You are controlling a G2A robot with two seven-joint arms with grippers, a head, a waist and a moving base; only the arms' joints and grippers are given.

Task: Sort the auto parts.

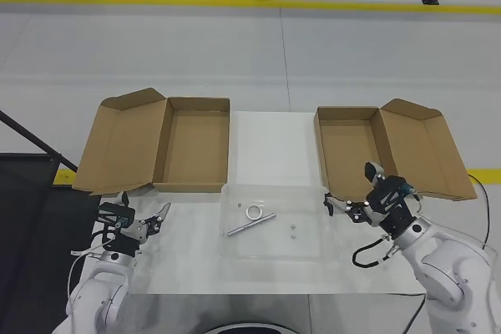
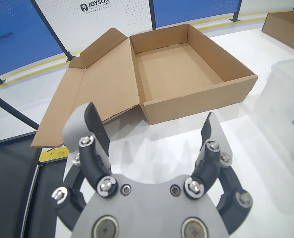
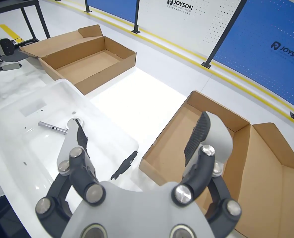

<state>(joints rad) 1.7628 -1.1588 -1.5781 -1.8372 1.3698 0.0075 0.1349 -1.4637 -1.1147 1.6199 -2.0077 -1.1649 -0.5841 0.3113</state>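
Note:
A clear plastic tray (image 1: 271, 189) sits mid-table between two open cardboard boxes. In it lie a metal rod (image 1: 250, 225), a metal ring (image 1: 252, 212) and two tiny parts (image 1: 293, 230). My left gripper (image 1: 154, 219) hovers open over the bare table to the tray's left, nothing between its fingers (image 2: 97, 130). My right gripper (image 1: 341, 206) is open just off the tray's right edge, near the right box's front corner. In the right wrist view the rod (image 3: 51, 128) and ring (image 3: 73, 121) show beside one finger (image 3: 73, 137), which partly hides the ring.
The left box (image 1: 192, 142) and right box (image 1: 351, 150) both hold nothing, lids folded outward. The left box's front wall (image 2: 199, 100) stands just beyond my left gripper. A black frame (image 1: 21, 129) borders the table's left side. White table shows between the boxes.

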